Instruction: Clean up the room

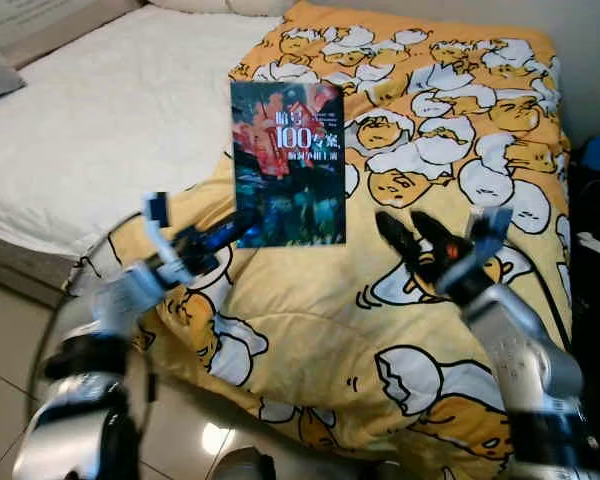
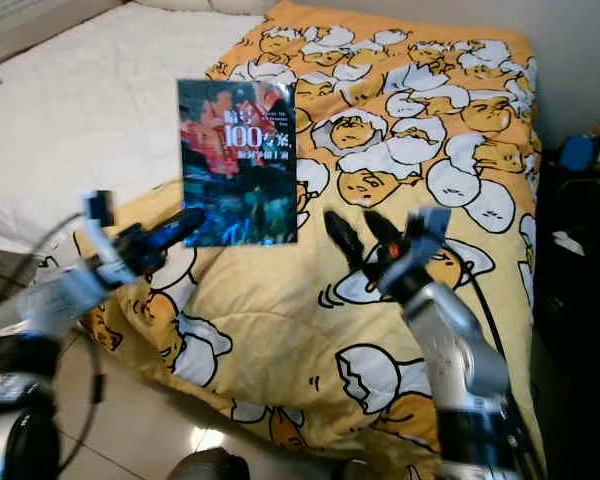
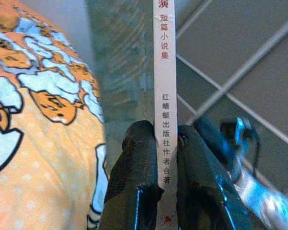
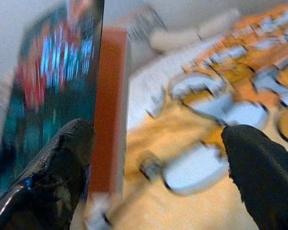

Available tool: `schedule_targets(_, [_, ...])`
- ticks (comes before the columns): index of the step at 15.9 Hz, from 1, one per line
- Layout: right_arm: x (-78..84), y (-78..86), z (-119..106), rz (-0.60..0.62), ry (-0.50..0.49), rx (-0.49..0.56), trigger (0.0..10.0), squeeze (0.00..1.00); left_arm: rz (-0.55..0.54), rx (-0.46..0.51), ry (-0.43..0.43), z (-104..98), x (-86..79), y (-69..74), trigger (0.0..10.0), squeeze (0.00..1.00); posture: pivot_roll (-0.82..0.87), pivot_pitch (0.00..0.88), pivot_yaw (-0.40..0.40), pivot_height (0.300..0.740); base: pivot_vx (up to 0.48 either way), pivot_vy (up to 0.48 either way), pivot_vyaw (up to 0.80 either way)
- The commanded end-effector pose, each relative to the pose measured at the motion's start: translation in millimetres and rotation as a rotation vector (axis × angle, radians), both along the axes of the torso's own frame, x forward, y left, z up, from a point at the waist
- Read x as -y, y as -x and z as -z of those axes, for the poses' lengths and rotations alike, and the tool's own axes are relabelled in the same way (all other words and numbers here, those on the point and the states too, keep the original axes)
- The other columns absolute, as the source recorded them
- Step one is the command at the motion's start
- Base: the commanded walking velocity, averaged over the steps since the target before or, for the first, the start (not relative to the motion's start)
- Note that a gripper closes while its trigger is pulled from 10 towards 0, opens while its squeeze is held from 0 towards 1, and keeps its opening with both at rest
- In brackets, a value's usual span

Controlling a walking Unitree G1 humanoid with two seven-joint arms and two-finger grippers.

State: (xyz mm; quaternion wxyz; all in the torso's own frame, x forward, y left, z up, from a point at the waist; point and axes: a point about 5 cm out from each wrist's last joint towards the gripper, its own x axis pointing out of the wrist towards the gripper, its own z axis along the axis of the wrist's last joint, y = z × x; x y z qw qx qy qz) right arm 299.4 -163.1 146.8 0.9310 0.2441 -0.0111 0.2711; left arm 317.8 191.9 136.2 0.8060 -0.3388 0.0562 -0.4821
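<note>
Book [image 1: 287, 164] held upright above yellow patterned duvet [image 1: 450, 140] on bed [image 1: 110, 110], lower corner clenched in jaws of left gripper [image 1: 225, 232], right gripper [image 1: 412, 240] just beside book, jaws spread and released, right wrist view blurred, spine text partly cut off.

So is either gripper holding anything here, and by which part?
The left gripper pinches the book at the lower end of its spine. The right gripper is open, holding nothing.

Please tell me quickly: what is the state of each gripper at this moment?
Left gripper: closed on the book, gripping it at the spine, held upright above the yellow blanket.
Right gripper: open, holding nothing, beside the book.
</note>
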Motion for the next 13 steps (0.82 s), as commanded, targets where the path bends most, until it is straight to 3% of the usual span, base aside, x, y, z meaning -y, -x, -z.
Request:
schedule_targets(1, [-1.0,-1.6,-3.7,-0.026,-0.047,0.007,10.0,1.0,0.038,0.065,-0.012,-12.5,-0.2,2.5,0.0,0.0,-0.01,0.0,0.05,0.74,0.0,0.0,0.0])
schedule_targets(4, [-14.1,-3.1,-15.6,-0.14,-0.091,0.038,10.0,1.0,0.048,0.106,-0.082,-19.3,-0.7,14.6,0.0,0.0,0.0,0.0,0.035,0.74,0.0,0.0,0.0])
schedule_targets(11, [-27.7,-6.7,-16.0,-0.197,-0.046,0.048,10.0,1.0,0.082,0.195,-0.05,-45.1,7.7,26.6,0.0,0.0,0.0,0.0,0.033,0.74,0.0,0.0,0.0])
schedule_targets(12, [-27.2,-7.1,-17.2,-0.195,-0.062,0.048,10.0,1.0,0.033,0.198,-0.025,-49.5,7.4,21.5,0.0,0.0,0.0,0.0,0.035,0.74,0.0,0.0,0.0])
schedule_targets(13, [-26.5,-7.9,-18.8,-0.178,-0.092,0.045,10.0,1.0,-0.088,0.188,-0.004,-53.7,4.9,8.9,0.0,0.0,0.0,0.0,0.04,0.74,0.0,0.0,0.0])
